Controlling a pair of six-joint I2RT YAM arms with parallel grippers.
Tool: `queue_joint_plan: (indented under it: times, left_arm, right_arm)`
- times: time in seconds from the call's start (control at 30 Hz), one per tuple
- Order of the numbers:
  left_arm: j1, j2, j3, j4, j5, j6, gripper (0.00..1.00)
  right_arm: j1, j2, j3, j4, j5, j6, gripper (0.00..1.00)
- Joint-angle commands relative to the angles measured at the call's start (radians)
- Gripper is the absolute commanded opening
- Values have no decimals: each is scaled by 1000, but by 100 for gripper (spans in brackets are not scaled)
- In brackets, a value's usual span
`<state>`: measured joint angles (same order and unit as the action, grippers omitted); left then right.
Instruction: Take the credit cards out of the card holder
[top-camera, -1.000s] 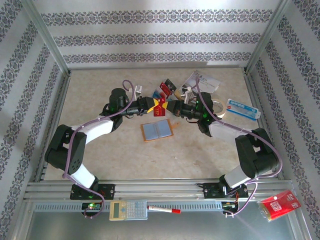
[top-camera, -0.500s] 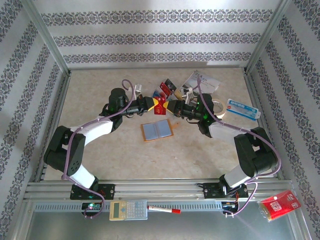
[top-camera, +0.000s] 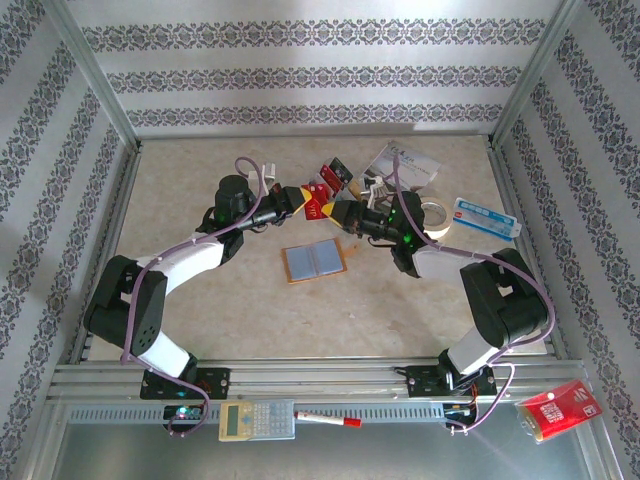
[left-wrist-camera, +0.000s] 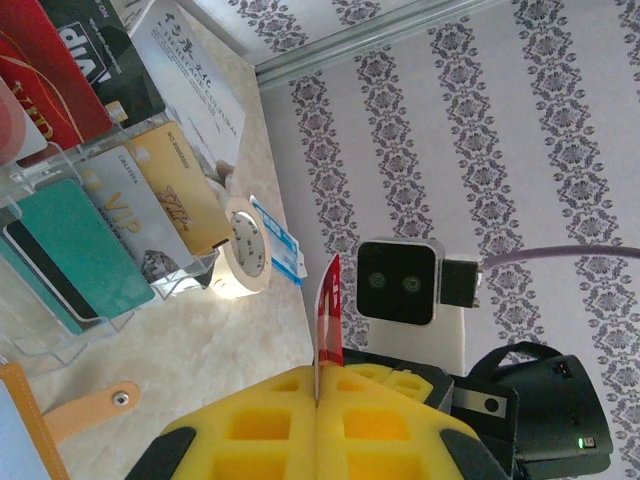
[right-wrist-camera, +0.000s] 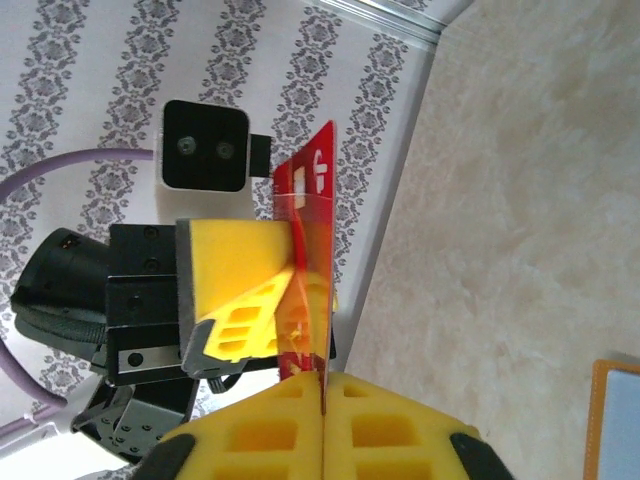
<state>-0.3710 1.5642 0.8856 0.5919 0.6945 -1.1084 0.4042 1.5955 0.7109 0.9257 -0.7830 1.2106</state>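
Holder (top-camera: 314, 262) open on worktop; just beyond, left jaws and right jaws both clamped on one red card (top-camera: 318, 206), only the left pair shifted slightly farther since a second ago, so card's out and mid-handover, I'd say; other cards (top-camera: 335, 175) lie beyond.

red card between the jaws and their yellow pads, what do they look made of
The red card looks like thin, stiff plastic, seemingly glossy: it stays flat, looks hair-thin edge-on, and carries white print. The yellow pads look like soft foam or a rubbery moulding, matte, with a grid of open square cells.
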Motion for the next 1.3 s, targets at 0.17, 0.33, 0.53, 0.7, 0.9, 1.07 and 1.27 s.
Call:
queue_joint_plan:
  times: [0.17, 0.33, 0.53, 0.7, 0.9, 1.07, 1.27]
  left_arm:
    - [31, -53, 21, -209, -106, 50, 26]
    - [81, -103, 13, -403, -196, 124, 66]
    - [153, -154, 15, -637, -268, 243, 85]
    - [210, -212, -11, -729, -293, 335, 96]
    - [242, -295, -43, -776, -295, 437, 100]
    - [263, -336, -71, -812, -306, 462, 100]
    - [274, -368, -106, -812, -264, 476, 100]
  right_arm:
    - [6, -12, 18, -62, 24, -98, 0]
    - [-26, -50, 39, -272, 63, -231, 0]
    - [-50, -109, 146, -703, 165, -513, 0]
    - [-50, -120, 306, -1047, 320, -760, 0]
    - [-31, -28, 541, -1284, 433, -946, 0]
    - [-3, 119, 772, -1441, 558, -1088, 0]
    - [29, 305, 1034, -1574, 651, -1211, 0]
